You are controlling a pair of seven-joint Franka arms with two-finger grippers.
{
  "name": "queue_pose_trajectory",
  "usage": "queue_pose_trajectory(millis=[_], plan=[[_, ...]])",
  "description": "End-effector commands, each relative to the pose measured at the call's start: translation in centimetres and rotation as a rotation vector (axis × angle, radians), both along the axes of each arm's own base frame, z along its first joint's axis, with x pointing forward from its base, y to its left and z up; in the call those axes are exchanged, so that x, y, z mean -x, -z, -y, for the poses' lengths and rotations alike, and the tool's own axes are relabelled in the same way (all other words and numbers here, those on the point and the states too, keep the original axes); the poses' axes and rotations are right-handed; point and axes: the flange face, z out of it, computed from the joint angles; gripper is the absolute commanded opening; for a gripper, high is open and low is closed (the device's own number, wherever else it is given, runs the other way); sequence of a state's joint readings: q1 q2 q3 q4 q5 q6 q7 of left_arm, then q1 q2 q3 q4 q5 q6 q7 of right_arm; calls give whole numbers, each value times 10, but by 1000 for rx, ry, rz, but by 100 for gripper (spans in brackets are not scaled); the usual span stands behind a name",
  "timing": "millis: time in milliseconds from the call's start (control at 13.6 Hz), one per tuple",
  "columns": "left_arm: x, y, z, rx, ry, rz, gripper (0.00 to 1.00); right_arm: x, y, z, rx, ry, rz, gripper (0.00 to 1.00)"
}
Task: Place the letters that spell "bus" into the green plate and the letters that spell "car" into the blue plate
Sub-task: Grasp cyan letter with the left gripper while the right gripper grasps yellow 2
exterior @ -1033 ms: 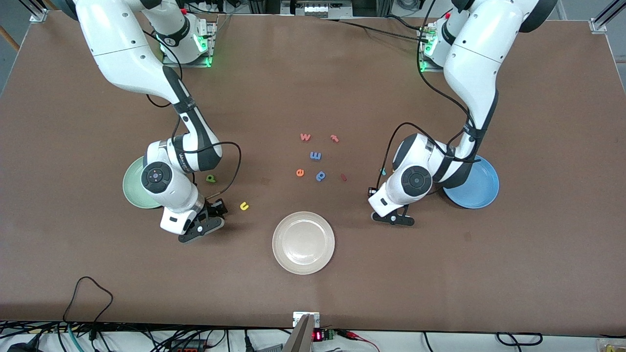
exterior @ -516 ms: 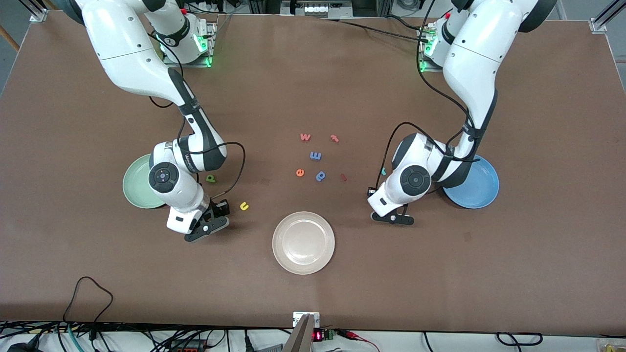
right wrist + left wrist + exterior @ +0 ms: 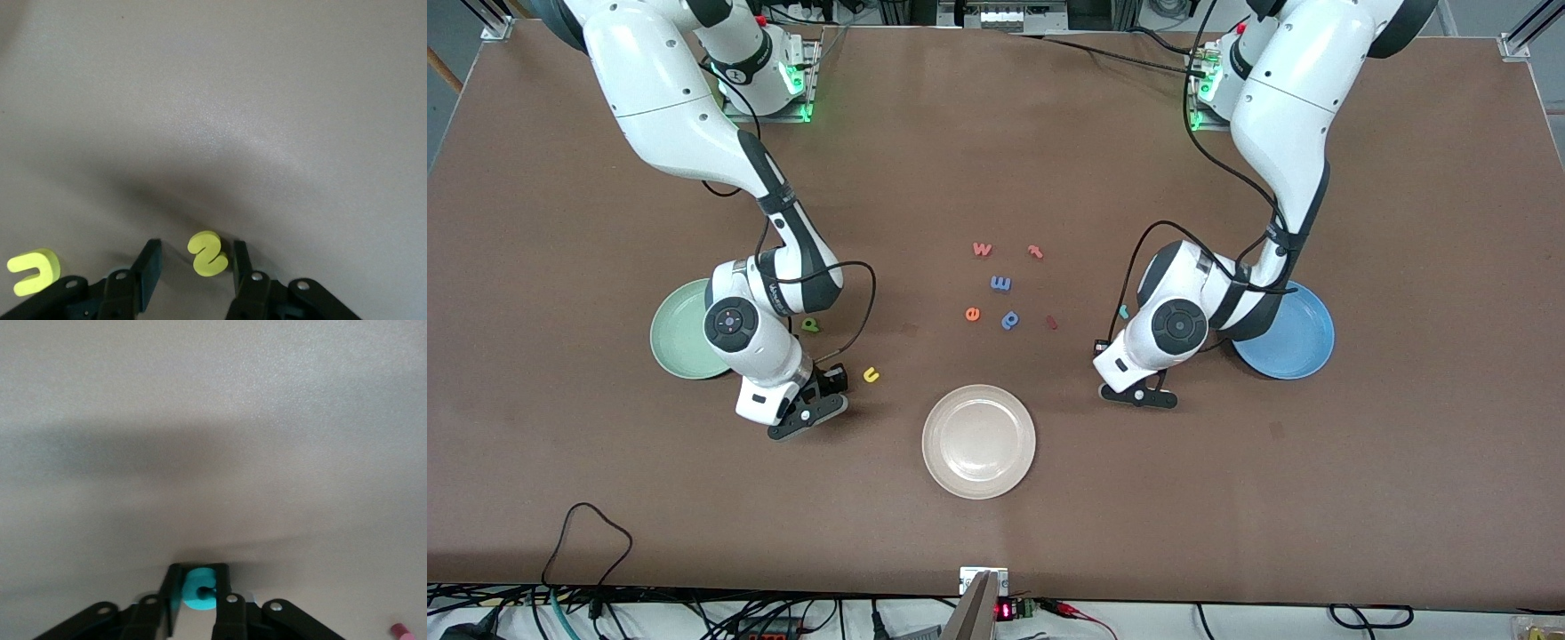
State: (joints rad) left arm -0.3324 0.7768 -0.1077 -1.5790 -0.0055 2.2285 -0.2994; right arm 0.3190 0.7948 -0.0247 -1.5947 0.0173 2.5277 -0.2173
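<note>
In the left wrist view my left gripper (image 3: 198,577) is shut on the teal c (image 3: 199,590), low on the table; both fingers touch it. From the front, the left gripper (image 3: 1138,394) is beside the blue plate (image 3: 1294,342), with the teal r (image 3: 1124,312) close by. My right gripper (image 3: 195,248) stands open around the yellow s (image 3: 208,253); one finger is close to it and a gap shows on the other side. The right gripper (image 3: 805,411) is near the green plate (image 3: 680,342). The yellow u (image 3: 871,375) (image 3: 33,272) and the olive b/p letter (image 3: 810,325) lie beside it.
A cream-white plate (image 3: 978,442) sits nearer the front camera, mid-table. Farther from the camera lie loose letters: an orange w (image 3: 982,249), a red letter (image 3: 1035,252), a blue m-like letter (image 3: 1000,284), an orange e (image 3: 972,313), a blue p (image 3: 1010,319) and a dark red piece (image 3: 1051,322).
The right arm has shifted a little toward the left arm's end of the table. Both grippers have narrowed; the left one has closed on the teal c.
</note>
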Motion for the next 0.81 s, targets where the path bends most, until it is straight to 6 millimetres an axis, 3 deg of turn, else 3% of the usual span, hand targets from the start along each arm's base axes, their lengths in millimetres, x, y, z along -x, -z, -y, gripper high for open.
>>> queue_pose_trajectory(millis=[0,148,295,443,590,738], plan=[[14,5,7,-8,9,-14,9,-3,7,-2,-8,-3,9,31],[12,-5,7,-5,14,-5,6,-3,7,-2,-8,-3,9,18],[5,-27,0,-9,10,3,5,-3,7,-1,-8,-4,9,1],[-3,-53,-19,-37,25,3,5,-4,7,1,-1,-9,11,0],[-12,-73,-66,-79,24,-39,6,-7,-15,4,-6,-3,27,0],[-21,-87,-128,-69,88,-93,6,2,-41,29,5,28,-25,0]])
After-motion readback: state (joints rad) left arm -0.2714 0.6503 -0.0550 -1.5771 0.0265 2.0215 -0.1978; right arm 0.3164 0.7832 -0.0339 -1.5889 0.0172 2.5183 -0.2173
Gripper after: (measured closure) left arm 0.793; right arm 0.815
